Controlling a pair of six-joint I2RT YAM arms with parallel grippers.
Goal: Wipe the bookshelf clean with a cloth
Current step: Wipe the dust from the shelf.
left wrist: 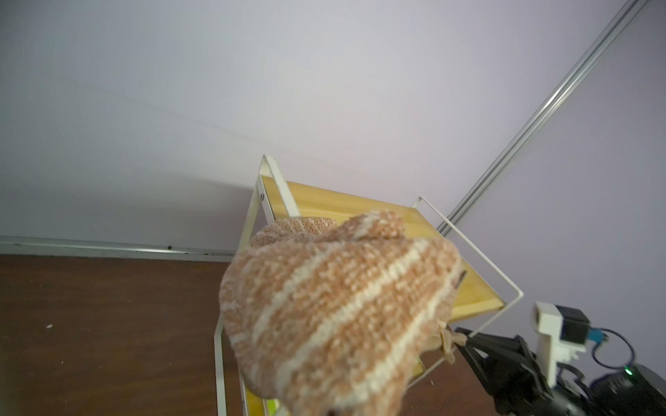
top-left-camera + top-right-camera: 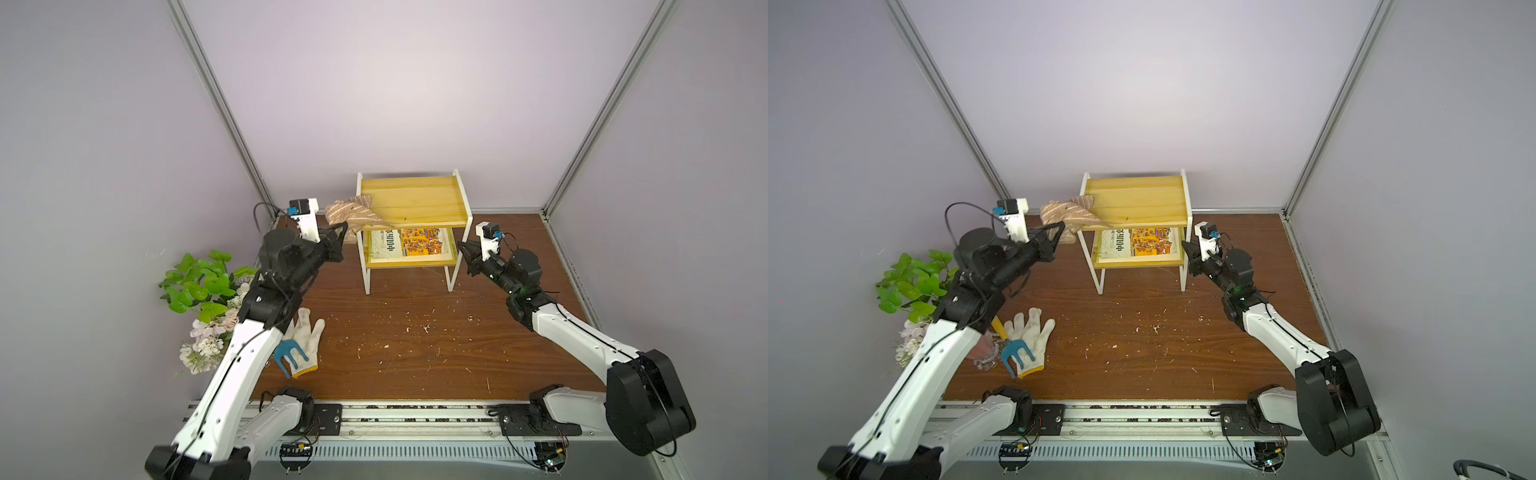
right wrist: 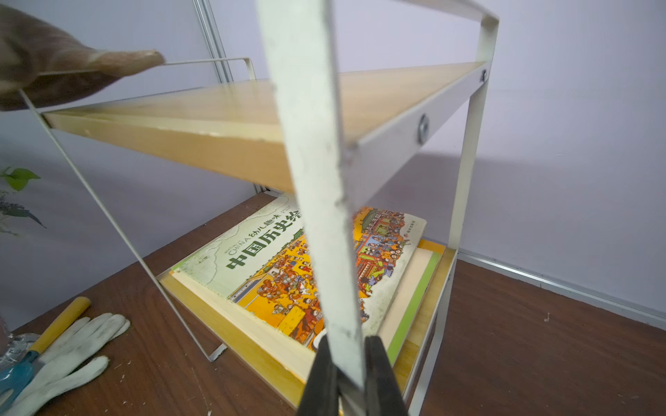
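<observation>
The bookshelf (image 2: 415, 199) (image 2: 1138, 203) stands at the back middle of the brown table, with yellow boards and a white frame. The tan striped cloth (image 2: 351, 214) (image 2: 1065, 214) is bunched at the left end of its top board, partly over the side rail. My left gripper (image 2: 343, 226) (image 2: 1061, 226) is shut on the cloth from the left. In the left wrist view the cloth (image 1: 335, 306) hides the jaws. My right gripper (image 2: 461, 247) (image 3: 347, 356) is shut on the front right upright of the bookshelf (image 3: 216, 119).
A picture book (image 2: 409, 245) (image 3: 295, 266) lies on the lower board. A white glove (image 2: 305, 336) and a blue hand fork (image 2: 289, 353) lie front left, beside a leafy plant with flowers (image 2: 203, 286). White crumbs (image 2: 415, 328) dot the tabletop. Walls close in on three sides.
</observation>
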